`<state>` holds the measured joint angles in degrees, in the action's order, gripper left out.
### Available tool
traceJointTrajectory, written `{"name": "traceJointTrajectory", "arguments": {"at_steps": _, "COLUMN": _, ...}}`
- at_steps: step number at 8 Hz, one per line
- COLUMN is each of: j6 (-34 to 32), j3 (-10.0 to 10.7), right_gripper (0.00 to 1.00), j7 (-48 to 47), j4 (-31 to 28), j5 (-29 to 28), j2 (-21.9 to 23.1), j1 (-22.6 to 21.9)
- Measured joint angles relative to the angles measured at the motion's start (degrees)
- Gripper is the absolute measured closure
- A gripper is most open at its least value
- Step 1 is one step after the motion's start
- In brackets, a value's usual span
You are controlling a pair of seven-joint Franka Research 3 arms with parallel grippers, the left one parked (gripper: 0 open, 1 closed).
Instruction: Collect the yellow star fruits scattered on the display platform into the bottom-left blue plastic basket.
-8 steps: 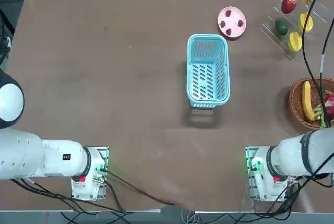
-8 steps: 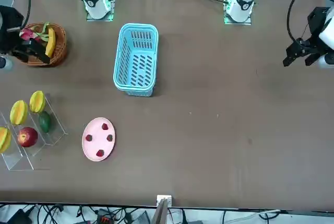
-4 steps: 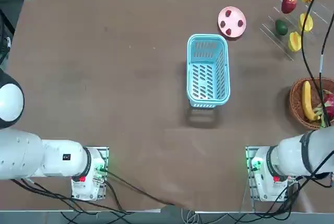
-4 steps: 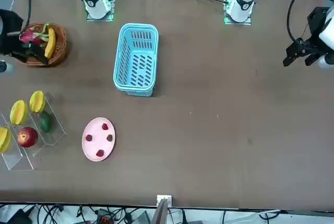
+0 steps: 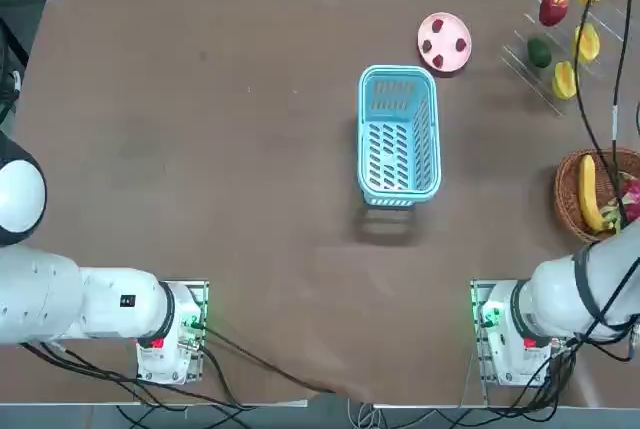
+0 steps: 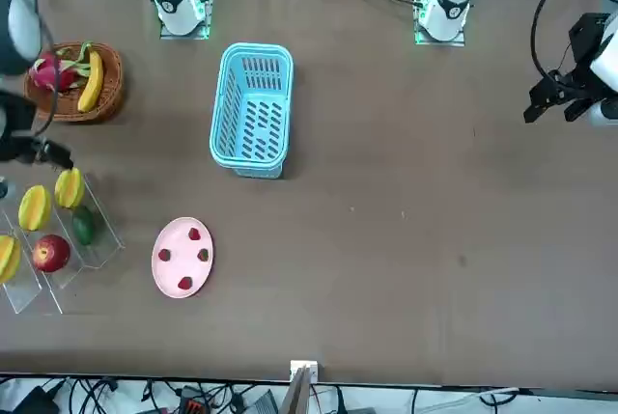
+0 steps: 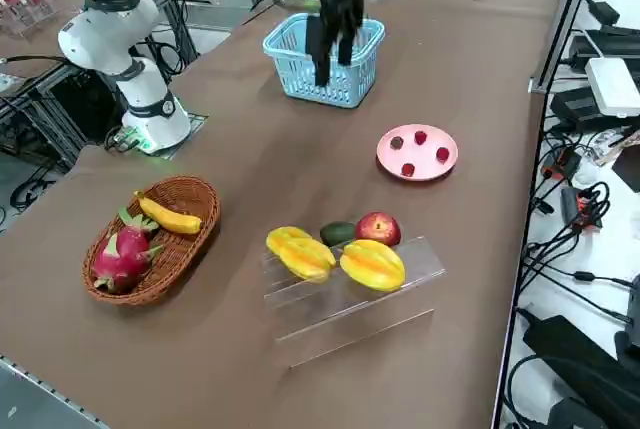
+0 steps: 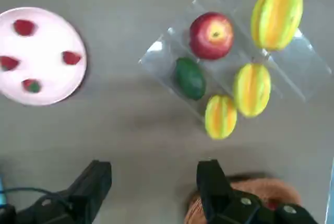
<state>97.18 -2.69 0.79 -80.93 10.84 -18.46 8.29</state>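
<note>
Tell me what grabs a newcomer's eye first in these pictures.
The light blue plastic basket stands empty near the middle of the brown table. Three yellow star fruits sit with a red apple and a green fruit on the clear display platform at the table's corner, beside a pink plate. The right gripper hangs open above them.

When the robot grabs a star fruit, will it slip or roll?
Probably a bit. The star fruit looks smooth, shiny and oval, so it might slide between the open right gripper's fingers. Its ridges could stop it rolling far. The clear rack under it looks slick too.
</note>
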Motion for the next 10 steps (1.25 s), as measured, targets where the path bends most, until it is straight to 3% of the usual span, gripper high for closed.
{"name": "traceJointTrajectory", "arguments": {"at_steps": 3, "j6": 8.01, "j3": 0.22, "right_gripper": 0.01, "j7": 12.22, "j4": 5.38, "j5": 0.14, "j2": -7.2, "j1": 8.5}}
{"name": "traceJointTrajectory", "arguments": {"at_steps": 7, "j6": 15.44, "j3": -0.03, "right_gripper": 0.01, "j7": 16.17, "j4": 13.95, "j5": 0.12, "j2": -15.33, "j1": 13.67}}
{"name": "traceJointTrajectory", "arguments": {"at_steps": 10, "j6": 19.26, "j3": -0.26, "right_gripper": 0.01, "j7": 20.15, "j4": 15.8, "j5": -2.74, "j2": -19.4, "j1": 15.9}}
